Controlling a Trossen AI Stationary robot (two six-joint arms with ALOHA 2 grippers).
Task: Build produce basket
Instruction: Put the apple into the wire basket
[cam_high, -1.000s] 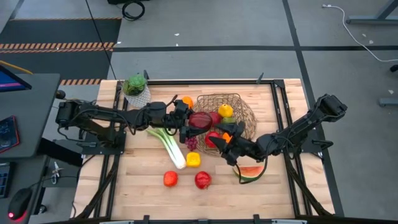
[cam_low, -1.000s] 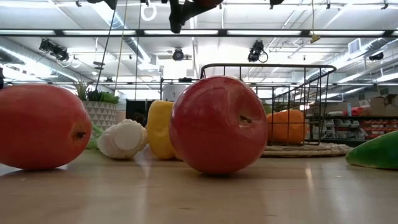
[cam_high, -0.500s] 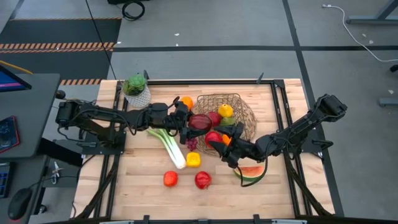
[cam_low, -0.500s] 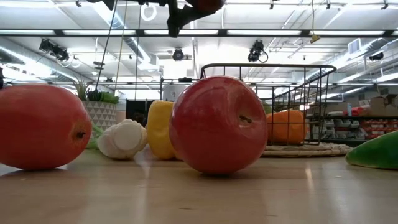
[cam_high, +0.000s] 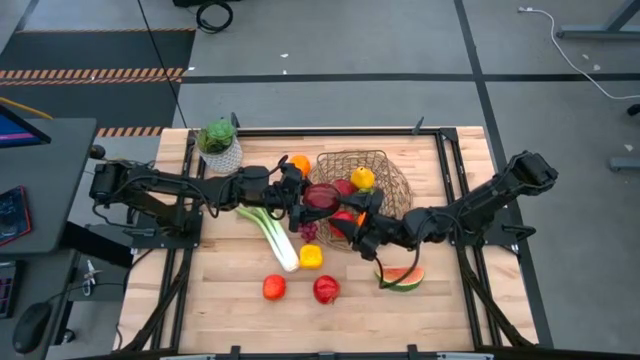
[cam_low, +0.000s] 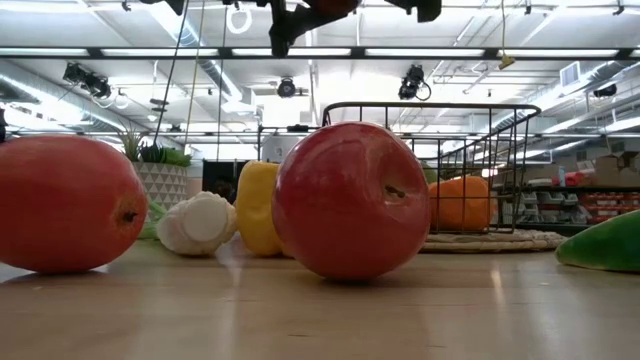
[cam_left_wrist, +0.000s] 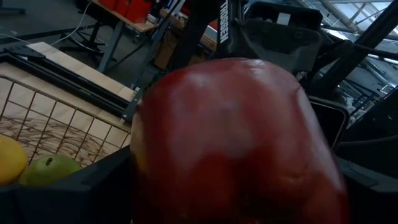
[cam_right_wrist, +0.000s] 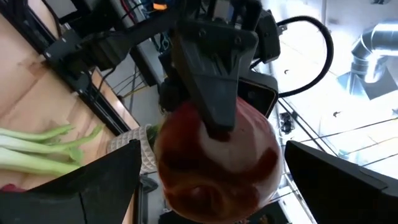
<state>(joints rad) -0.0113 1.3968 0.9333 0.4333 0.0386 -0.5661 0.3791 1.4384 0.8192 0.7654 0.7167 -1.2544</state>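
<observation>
1. My left gripper (cam_high: 308, 196) holds a dark red apple (cam_high: 322, 195) above the left rim of the wire basket (cam_high: 395, 185).
2. My right gripper (cam_high: 345, 222) hangs wide apart, holding nothing, just beside that apple.
3. Nearby on the table: leek (cam_high: 272, 234), yellow pepper (cam_high: 311, 257), watermelon slice (cam_high: 402, 279), potted plant (cam_high: 218, 141).
4. The apple fills the left wrist view, hiding my left fingertips.

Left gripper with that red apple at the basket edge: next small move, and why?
Probably hold it still where it is while the right gripper closes in to take it. In the high view the left gripper holds the dark red apple right at the basket's left rim, not over its middle. The right gripper hangs open close beside it, facing the apple, so the left one should stay steady.
</observation>
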